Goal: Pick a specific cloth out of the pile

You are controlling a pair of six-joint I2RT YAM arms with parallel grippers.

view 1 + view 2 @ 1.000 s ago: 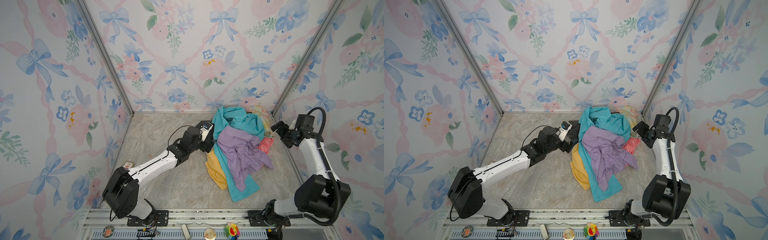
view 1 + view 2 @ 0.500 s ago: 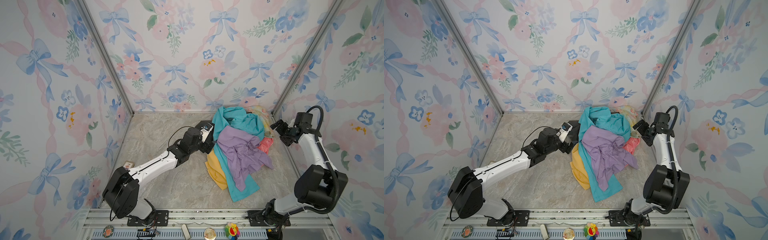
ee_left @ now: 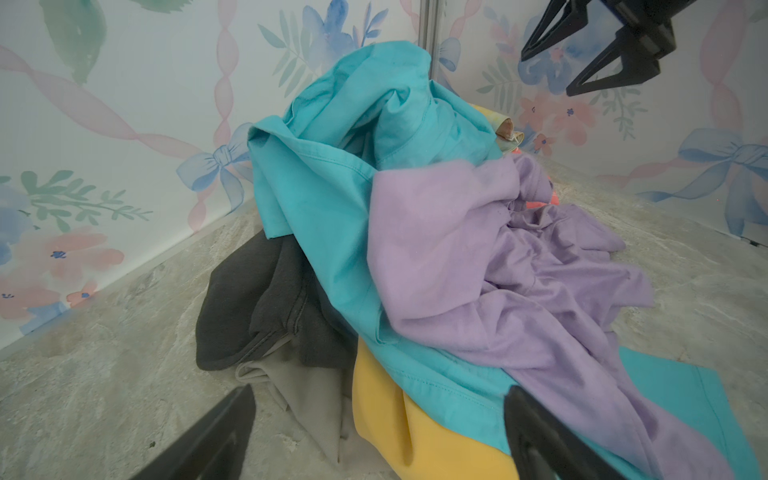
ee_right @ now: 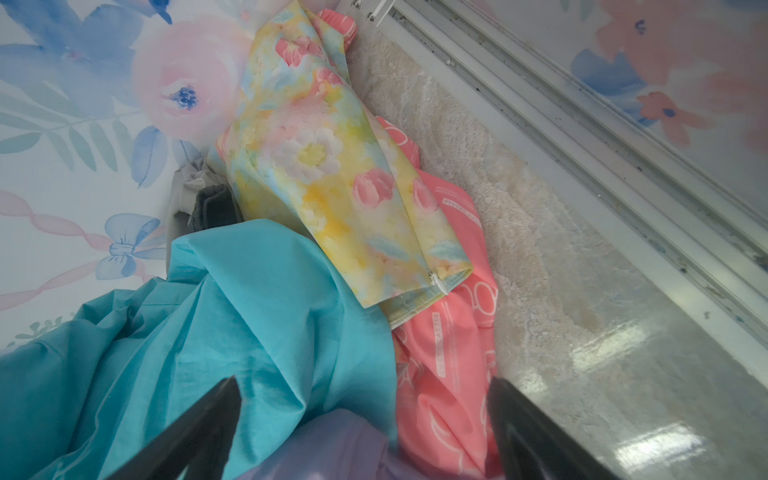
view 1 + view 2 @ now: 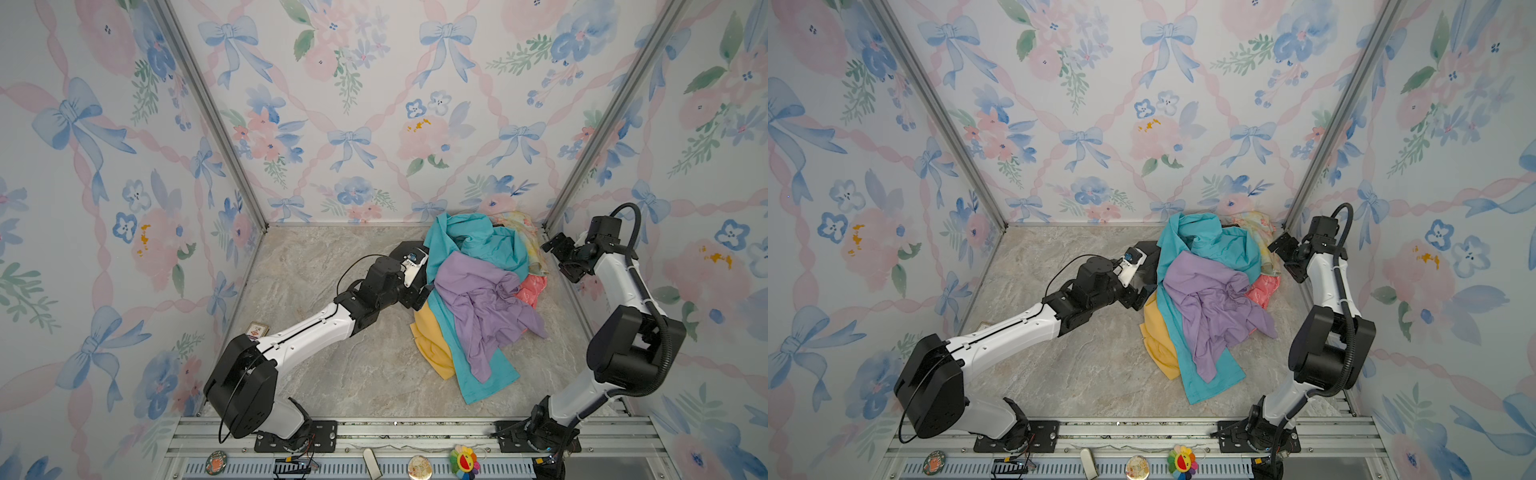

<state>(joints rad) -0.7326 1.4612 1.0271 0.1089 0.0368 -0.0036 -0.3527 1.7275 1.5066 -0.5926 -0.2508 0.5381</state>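
Facing the pile's (image 5: 478, 257) right edge, the right gripper (image 5: 562, 261) hovers, fingers apart, near the cloth (image 5: 532, 291): approach step; left gripper (image 5: 422, 274) equally spread; next, pinch only floral fabric.

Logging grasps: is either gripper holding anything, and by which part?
Nothing is held. The left gripper and right gripper both stand open at the pile, neither closed on any fabric.

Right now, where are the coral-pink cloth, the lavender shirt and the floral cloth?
coral-pink cloth (image 4: 449, 365): right wrist view, on its printed fold.
lavender shirt (image 5: 482, 291): in a top view, on its crumpled middle.
floral cloth (image 4: 311, 153): right wrist view, on its white flower.
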